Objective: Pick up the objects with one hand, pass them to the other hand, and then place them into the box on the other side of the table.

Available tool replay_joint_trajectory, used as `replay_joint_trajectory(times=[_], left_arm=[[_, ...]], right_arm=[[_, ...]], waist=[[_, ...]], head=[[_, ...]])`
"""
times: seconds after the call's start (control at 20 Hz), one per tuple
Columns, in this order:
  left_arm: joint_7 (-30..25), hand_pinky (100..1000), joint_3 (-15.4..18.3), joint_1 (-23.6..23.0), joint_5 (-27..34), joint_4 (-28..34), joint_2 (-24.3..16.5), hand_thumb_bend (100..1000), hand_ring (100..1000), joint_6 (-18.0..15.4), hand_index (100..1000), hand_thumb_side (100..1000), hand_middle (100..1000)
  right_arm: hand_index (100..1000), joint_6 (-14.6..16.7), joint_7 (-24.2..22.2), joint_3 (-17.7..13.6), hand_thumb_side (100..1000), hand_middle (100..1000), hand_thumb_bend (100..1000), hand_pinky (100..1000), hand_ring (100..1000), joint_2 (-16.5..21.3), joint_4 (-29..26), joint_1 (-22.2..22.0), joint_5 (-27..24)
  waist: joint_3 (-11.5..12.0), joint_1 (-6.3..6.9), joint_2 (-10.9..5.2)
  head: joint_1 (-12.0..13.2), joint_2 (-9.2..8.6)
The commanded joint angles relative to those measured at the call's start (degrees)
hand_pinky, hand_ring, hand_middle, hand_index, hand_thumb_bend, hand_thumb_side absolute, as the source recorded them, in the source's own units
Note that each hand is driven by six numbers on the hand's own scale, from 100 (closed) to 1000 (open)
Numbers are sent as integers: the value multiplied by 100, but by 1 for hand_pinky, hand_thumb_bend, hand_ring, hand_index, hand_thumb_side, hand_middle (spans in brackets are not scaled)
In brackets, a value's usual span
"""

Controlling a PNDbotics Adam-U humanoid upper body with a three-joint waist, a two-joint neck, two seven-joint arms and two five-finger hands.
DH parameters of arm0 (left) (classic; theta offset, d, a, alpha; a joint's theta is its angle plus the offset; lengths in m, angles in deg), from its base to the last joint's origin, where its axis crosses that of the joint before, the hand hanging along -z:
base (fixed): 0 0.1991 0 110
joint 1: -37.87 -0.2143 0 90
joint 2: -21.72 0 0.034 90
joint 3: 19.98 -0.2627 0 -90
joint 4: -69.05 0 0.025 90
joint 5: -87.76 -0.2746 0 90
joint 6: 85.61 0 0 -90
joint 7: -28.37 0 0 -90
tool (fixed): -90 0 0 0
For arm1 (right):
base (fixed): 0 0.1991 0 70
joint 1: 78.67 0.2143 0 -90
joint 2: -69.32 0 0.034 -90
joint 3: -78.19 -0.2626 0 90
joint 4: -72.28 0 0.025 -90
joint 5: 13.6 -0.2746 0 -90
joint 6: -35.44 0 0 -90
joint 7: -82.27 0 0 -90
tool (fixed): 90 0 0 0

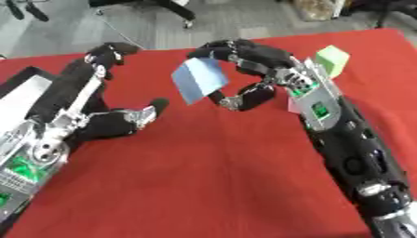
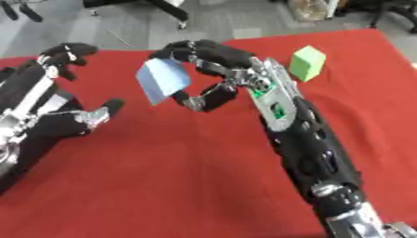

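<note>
My right hand [image 1: 252, 69] hovers over the middle of the red table, fingers and thumb curled on a light blue block [image 1: 198, 80] that tilts in the air. To its left, my left hand [image 1: 97, 97] is held open, fingers stretched toward the far edge and thumb pointing at the block, with a wide gap between them. A green block [image 2: 308, 62] stands on the cloth behind my right wrist. A sliver of something pink [image 1: 292, 104] shows beside the right forearm. At the left edge lies a dark box with a pale inside [image 1: 18, 95], partly hidden by my left arm.
The red tablecloth [image 1: 204, 186] covers the whole work area; its far edge runs along the top, with grey floor and chair legs [image 1: 175, 11] beyond. My right forearm [image 1: 350, 148] lies across the right side of the table.
</note>
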Motion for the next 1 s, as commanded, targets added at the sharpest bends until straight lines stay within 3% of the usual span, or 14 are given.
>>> replay_joint_trajectory(times=[0.05,0.45,1.0], left_arm=[[-440,710,-14,182,-116,107,-171,476,823,367,927,675,868],[-867,704,-143,441,-44,-42,-167,477,818,806,926,700,866],[-1067,714,-306,548,23,-8,-177,478,819,857,928,710,869]], right_arm=[[330,52,-19,15,100,369,100,902,791,-25,-156,137,27],[330,64,-13,34,100,368,100,898,789,21,-148,201,15],[351,500,-259,319,100,369,100,865,772,-140,-362,325,494]], waist=[[-15,62,-40],[-98,11,0],[-112,22,22]], head=[[-49,-8],[-111,-8],[-25,-8]])
